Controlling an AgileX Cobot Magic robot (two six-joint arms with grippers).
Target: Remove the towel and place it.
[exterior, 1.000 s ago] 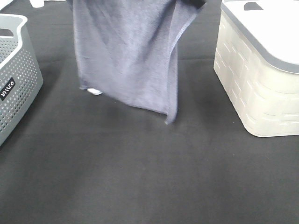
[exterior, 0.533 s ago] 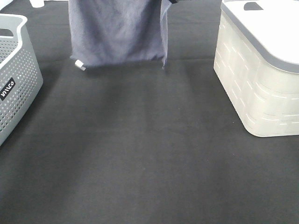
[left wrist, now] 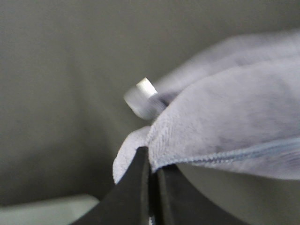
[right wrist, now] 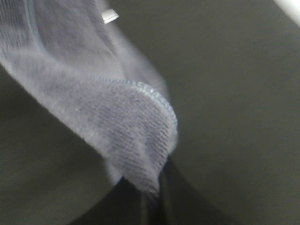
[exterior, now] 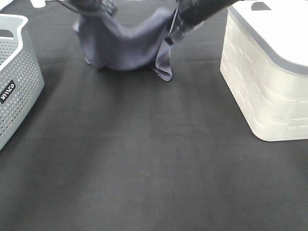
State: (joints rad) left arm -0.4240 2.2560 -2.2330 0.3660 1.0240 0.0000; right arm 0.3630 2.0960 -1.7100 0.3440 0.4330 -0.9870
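The greyish-lavender towel sags between my two grippers at the far middle of the black table, its lower folds touching the cloth. My left gripper is shut on the towel's left top corner; the left wrist view shows the fingers pinched on the stitched edge of the towel, with the white tag dangling just beyond. On the other side, my right gripper is shut on the right top corner, and the right wrist view has the towel draped over the fingertips.
A grey perforated basket stands at the left edge. At the right stands a white bin with a grey-rimmed lid. Black cloth covers the table in front of the towel.
The towel, hanging tall a second ago, has been lowered. Both arms have come down into view and the cloth now sags onto the table.
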